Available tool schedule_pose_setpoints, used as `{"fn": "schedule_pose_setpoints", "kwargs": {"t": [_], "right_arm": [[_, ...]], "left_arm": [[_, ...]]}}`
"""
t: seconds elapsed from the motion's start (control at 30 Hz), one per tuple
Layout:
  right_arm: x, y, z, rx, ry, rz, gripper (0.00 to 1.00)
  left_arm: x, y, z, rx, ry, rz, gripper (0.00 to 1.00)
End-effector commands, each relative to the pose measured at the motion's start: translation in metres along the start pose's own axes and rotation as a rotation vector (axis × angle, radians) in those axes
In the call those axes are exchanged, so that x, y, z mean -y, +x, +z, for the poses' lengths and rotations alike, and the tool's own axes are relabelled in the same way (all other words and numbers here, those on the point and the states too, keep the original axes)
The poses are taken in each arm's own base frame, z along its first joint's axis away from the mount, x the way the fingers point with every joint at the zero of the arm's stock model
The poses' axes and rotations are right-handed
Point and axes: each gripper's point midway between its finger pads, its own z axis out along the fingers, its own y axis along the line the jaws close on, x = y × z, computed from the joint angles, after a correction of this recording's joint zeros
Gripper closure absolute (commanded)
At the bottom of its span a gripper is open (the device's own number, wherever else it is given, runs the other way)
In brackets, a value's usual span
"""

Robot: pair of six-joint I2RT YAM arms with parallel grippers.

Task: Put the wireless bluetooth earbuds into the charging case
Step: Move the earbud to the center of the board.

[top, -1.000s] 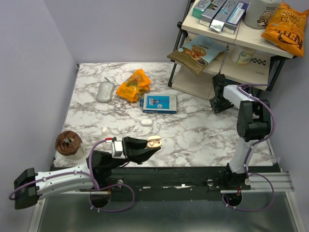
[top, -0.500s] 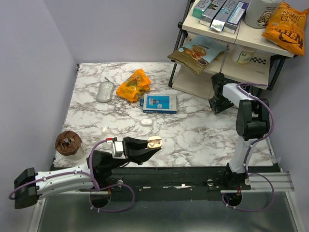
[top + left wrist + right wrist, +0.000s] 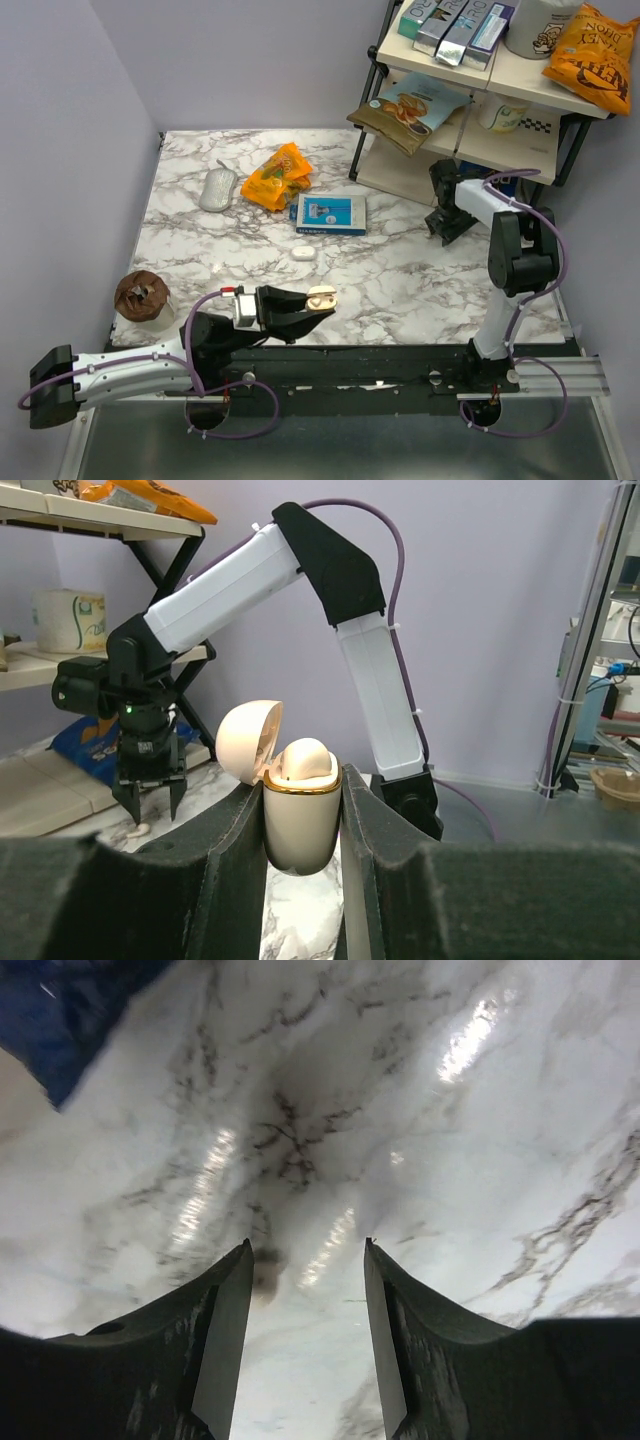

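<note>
Left wrist view showed the left jaws clamped tight on the cream body of the charging case (image 3: 300,830), held upright between them with its lid (image 3: 248,742) hinged back. A rounded cream piece, which looked like one of the earbuds (image 3: 303,760), sat proud of the gold rim and seemed not fully seated. From the top view, the case hung just above the near edge of the counter (image 3: 400,280).

Farther out, a small white object (image 3: 303,253) lay on the counter just in front of a blue box (image 3: 331,214); I could not tell what it was. Farthest off, by the foot of the shelf rack (image 3: 400,170), the right jaws stood about half open with nothing between them, pointing down close over bare marble. A pale speck (image 3: 140,831) lay beneath them, too small to identify.

The likely trouble was the loose piece. Any tilt or jolt of the left arm could tip it out over the counter edge. A tiny smooth earbud could also skid on the glossy marble or squirt from the right jaws if pinched off-centre. A careless approach could knock the lid shut.
</note>
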Motion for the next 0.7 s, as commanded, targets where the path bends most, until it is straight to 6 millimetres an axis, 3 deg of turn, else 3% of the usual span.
{"fn": "schedule_pose_setpoints", "kwargs": {"t": [0.0, 0.23, 0.37, 0.4, 0.53, 0.67], "right_arm": [[0.014, 0.016, -0.003, 0.005, -0.007, -0.170, 0.43], [0.034, 0.044, -0.011, -0.006, -0.028, -0.310, 0.42], [0.043, 0.055, -0.016, -0.016, -0.102, -0.295, 0.42], [0.056, 0.062, -0.011, -0.022, -0.086, -0.296, 0.43], [0.061, 0.050, -0.035, 0.075, -0.219, -0.181, 0.41], [0.035, 0.033, -0.056, 0.127, -0.346, -0.068, 0.41]], "left_arm": [[0.009, -0.013, 0.002, 0.028, 0.030, 0.003, 1.00], [0.008, -0.010, -0.001, 0.009, 0.016, 0.031, 1.00], [0.010, -0.009, 0.000, 0.005, 0.018, 0.030, 1.00], [0.011, -0.008, 0.000, 0.002, 0.021, 0.030, 1.00], [0.012, -0.009, 0.000, 0.004, 0.018, 0.033, 1.00], [0.008, -0.006, 0.000, 0.000, -0.004, 0.055, 1.00]]}}
